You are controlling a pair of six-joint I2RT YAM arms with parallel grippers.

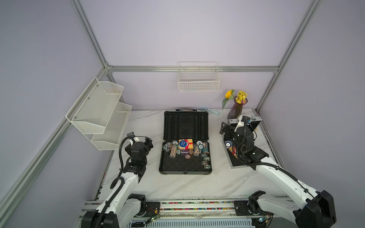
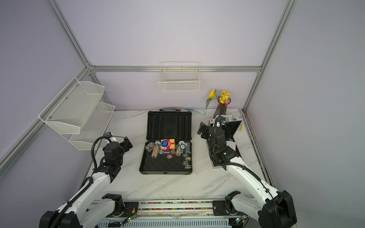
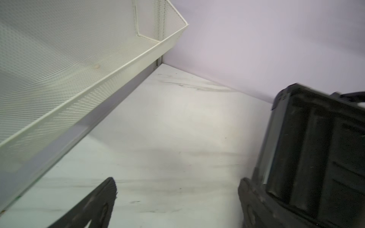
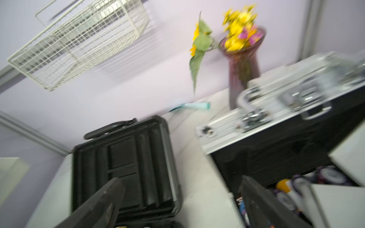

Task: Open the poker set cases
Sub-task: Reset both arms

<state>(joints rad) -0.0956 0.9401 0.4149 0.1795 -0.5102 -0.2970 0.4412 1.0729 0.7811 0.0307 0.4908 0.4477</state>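
We see the big dark case (image 1: 185, 126) lying open in the middle of the table (image 1: 197, 183), chips (image 1: 173, 150) inside, and the small silver case (image 2: 233, 126) open at the right by the vase (image 1: 236, 110). Our left gripper (image 3: 177, 180) and right gripper (image 4: 181, 178) both have their jaws spread wide, holding nothing

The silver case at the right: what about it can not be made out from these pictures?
- Both top views: the right arm covers most of the silver case tray; only a few chips show.
- Right wrist view: motion blur; its latches and the chip markings cannot be read.
- Right wrist view: the picture's edge cuts off part of the tray.
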